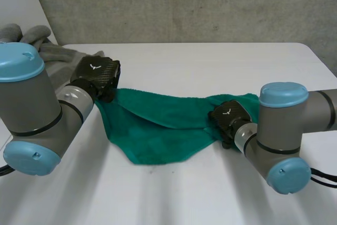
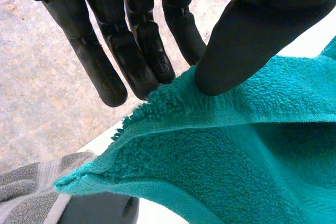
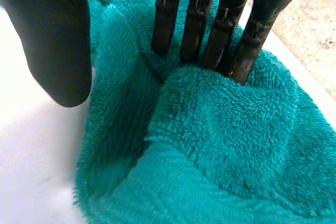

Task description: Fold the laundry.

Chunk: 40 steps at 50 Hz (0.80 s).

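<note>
- Green towel mid-frame on white table, spread between both hands.
- Soft, light, limp terry, likely to sag and bunch; best taken at hemmed corners.
- Left hand, upper left: pinching the hem between thumb and straight fingers.
- Right hand, centre right: straight fingers pushed into the bunched end, thumb apart.
- Smooth tabletop; grey cloth at upper left; concrete wall behind.

Right hand: fingers' tips buried in green towel | towel's end hidden behind that hand | grey cloth cut off at view's edge, partly behind left arm
</note>
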Each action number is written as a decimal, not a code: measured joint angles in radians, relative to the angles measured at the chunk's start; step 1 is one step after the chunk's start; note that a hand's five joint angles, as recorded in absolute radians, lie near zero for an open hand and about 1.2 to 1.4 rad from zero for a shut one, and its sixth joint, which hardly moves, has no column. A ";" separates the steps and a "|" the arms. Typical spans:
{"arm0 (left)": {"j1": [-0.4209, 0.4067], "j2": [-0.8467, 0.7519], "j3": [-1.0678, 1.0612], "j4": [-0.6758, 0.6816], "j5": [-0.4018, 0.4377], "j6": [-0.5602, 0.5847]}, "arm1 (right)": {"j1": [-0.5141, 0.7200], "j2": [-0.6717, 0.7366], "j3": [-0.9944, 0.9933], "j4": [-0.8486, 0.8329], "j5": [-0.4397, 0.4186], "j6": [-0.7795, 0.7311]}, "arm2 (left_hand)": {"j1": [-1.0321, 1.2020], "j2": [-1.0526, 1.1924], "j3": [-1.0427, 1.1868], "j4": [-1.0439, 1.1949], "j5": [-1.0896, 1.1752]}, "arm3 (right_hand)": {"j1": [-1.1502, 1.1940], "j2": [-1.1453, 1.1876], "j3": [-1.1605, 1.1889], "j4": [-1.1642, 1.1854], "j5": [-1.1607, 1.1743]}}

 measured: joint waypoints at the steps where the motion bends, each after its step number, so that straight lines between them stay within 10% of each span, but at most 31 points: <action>1: 0.001 0.000 -0.001 0.000 0.000 0.000 | 0.000 0.015 -0.013 -0.003 0.000 -0.001 | 0.000 0.000 0.000 0.000 0.000 | 0.035 0.043 0.042 0.038 0.037; 7: 0.006 0.002 -0.002 -0.001 0.000 0.000 | -0.003 0.041 -0.049 -0.010 0.007 -0.002 | 0.000 0.000 0.000 0.000 0.000 | 0.400 0.490 0.487 0.492 0.490; 18: 0.021 0.015 -0.002 -0.005 0.000 0.005 | -0.030 -0.150 -0.023 0.019 0.007 0.009 | 0.000 0.000 0.000 0.000 0.000 | 0.420 0.514 0.525 0.535 0.530; 32: 0.067 0.071 -0.037 -0.122 0.004 0.062 | -0.375 -0.388 -0.103 0.679 -0.283 -0.232 | 0.000 0.000 0.000 0.000 0.000 | 0.424 0.514 0.525 0.535 0.529; 40: 0.049 -0.091 0.110 -0.036 -0.003 0.171 | -0.397 -0.242 -0.213 0.435 -0.243 -0.304 | 0.000 0.000 0.000 0.000 0.000 | 0.424 0.514 0.525 0.535 0.529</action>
